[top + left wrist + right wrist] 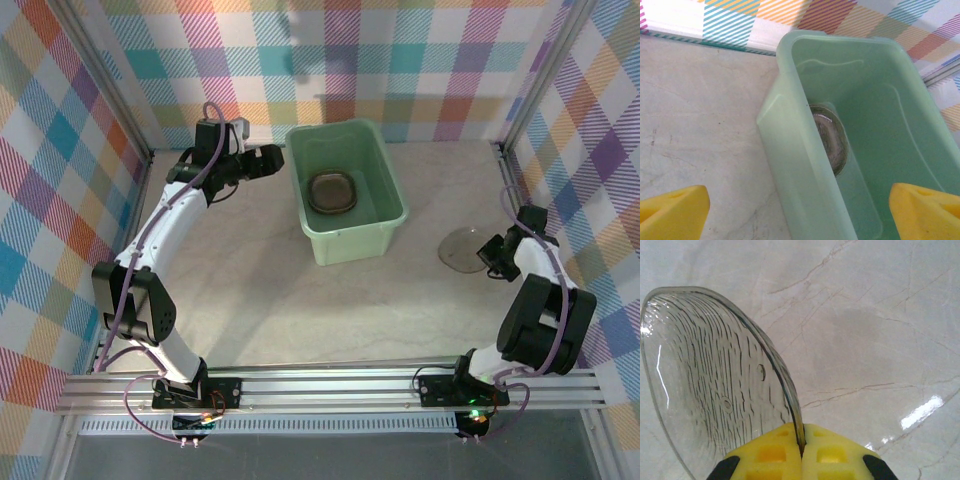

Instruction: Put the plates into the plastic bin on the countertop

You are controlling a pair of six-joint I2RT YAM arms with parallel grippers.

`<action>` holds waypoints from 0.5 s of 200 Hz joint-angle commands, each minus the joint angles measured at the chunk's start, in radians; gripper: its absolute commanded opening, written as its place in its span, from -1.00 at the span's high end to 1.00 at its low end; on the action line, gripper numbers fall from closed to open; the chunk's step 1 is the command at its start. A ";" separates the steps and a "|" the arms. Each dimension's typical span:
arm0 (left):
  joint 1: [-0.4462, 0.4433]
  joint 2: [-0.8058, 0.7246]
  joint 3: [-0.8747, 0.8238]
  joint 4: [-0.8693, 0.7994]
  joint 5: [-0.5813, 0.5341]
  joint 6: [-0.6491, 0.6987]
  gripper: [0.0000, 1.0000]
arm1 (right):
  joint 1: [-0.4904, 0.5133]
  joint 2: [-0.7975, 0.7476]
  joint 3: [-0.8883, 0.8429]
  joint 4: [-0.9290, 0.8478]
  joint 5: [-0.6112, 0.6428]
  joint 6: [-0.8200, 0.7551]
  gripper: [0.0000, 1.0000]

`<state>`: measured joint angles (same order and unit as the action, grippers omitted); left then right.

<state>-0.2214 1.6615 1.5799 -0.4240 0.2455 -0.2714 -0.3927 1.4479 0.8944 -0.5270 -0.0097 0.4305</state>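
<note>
The right gripper (801, 442) is clamped tight on the rim of 1 clear plate (715, 375), its 2 yellow pads (770, 455) pinching the edge between them. That plate is at the right side of the countertop (260, 280), well apart from the plastic bin (345, 235). The left gripper (272, 160) stands wide and empty, just left of the bin's far end. A stack of brownish plates (331, 191) lies on the bin's floor.

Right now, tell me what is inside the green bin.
Smoky, translucent plates lie in what looks like a stack on the floor of the plastic bin. The uppermost one covers those beneath it, so their number cannot be told.
</note>
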 commanded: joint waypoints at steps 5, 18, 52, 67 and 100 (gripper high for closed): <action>-0.003 0.012 0.050 -0.019 0.021 0.009 -0.85 | -0.001 -0.093 0.008 -0.059 0.004 0.093 1.00; -0.003 0.015 0.065 -0.023 0.018 0.011 -0.85 | 0.000 -0.146 0.023 -0.082 0.010 0.141 1.00; 0.003 0.039 0.094 -0.044 -0.010 0.025 -0.85 | 0.039 -0.279 0.113 -0.089 0.001 0.260 1.00; 0.009 0.049 0.097 -0.040 -0.011 0.021 -0.85 | 0.102 -0.288 0.194 -0.106 0.031 0.298 1.00; 0.022 0.067 0.113 -0.043 -0.036 0.008 -0.85 | 0.263 -0.258 0.363 -0.103 0.109 0.423 1.00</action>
<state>-0.2138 1.7073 1.6493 -0.4477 0.2386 -0.2676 -0.2253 1.1790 1.1511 -0.6231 0.0360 0.7250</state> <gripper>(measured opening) 0.923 0.040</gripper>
